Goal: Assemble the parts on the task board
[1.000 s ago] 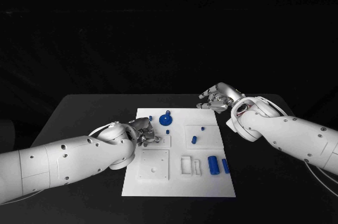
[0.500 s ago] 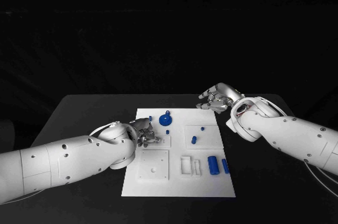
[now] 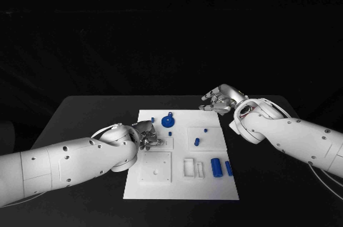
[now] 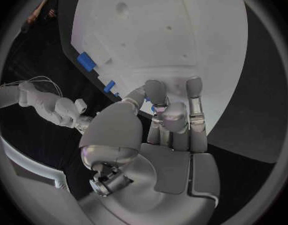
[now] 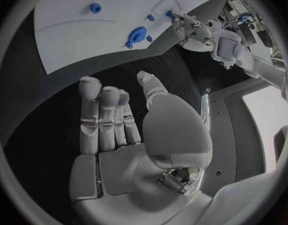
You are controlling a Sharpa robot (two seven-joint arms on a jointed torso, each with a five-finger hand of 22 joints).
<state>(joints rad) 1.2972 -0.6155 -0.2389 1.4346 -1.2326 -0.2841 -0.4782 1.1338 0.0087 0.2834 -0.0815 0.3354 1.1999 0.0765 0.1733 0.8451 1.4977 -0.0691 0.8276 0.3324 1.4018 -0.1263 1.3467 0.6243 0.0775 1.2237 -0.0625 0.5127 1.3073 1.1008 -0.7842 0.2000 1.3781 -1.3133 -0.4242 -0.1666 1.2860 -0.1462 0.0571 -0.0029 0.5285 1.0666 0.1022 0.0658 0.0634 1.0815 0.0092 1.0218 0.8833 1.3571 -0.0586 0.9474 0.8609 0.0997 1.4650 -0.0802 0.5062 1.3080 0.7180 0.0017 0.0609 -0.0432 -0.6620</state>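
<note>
Head view: I have my left hand (image 3: 146, 138) pinching a small blue part (image 4: 153, 108) over the task board (image 3: 179, 187) for seating; right hand (image 3: 220, 100) released, parked clear.

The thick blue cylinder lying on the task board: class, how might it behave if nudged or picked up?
The blue cylinder lies on its side on the task board, so it would probably roll. It looks rigid and smooth, perhaps slippery. Likely light, being small.

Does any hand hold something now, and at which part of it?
The left hand pinches a small blue part between its fingertips; the exact place is hidden. The right hand holds nothing.
</note>
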